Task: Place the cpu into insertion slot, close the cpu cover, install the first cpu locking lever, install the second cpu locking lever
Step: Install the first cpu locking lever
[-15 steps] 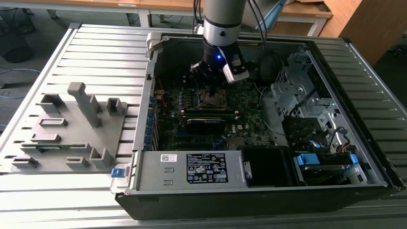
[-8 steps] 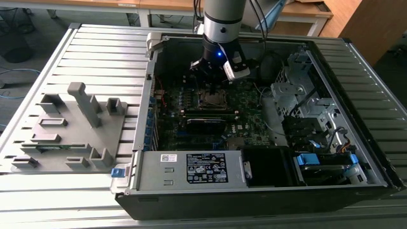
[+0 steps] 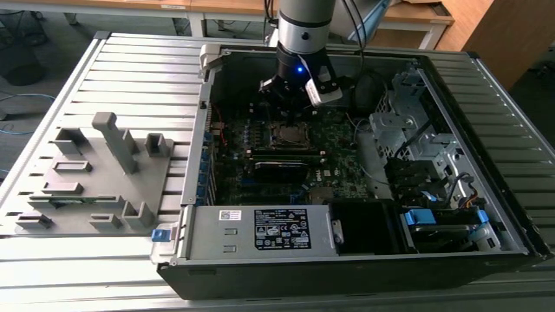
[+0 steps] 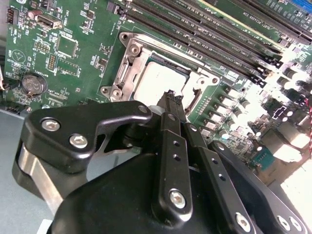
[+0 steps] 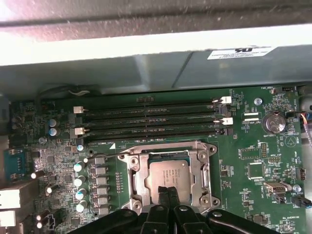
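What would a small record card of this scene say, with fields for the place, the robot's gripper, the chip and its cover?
place: open computer case on a slatted table
gripper: gripper with fingers together, tips over the cpu's edge; contact cannot be told
cpu: cpu lies flat in the insertion slot
cpu cover: cpu cover lies down flat around the cpu
levers: cannot tell whether locked
near the slot: memory slots, coin battery
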Motion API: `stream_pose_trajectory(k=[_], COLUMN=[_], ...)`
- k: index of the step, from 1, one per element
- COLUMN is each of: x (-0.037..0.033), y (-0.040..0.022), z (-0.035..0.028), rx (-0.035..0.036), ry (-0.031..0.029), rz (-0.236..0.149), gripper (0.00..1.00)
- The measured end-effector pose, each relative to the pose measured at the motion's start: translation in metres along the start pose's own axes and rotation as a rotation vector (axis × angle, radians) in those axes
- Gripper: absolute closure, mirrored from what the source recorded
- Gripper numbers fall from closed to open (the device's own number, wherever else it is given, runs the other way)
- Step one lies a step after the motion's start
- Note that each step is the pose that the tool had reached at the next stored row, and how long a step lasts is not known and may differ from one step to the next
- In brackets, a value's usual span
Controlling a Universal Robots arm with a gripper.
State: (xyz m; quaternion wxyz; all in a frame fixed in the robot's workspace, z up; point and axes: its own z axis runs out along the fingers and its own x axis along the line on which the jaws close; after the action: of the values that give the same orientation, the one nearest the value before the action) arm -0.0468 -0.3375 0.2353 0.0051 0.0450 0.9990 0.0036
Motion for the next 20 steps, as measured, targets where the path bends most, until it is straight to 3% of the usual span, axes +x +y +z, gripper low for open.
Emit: stream_pose_trajectory(k=[12, 20], x=[0.0001, 0.0062], y=[0.0000, -0.0005], z=[-0.0016, -0.0016], rx=[-0.0001, 0.0000], ry=[0.0000, 0.0000], rz=[0.000, 0.000], gripper=[0.89, 0.89])
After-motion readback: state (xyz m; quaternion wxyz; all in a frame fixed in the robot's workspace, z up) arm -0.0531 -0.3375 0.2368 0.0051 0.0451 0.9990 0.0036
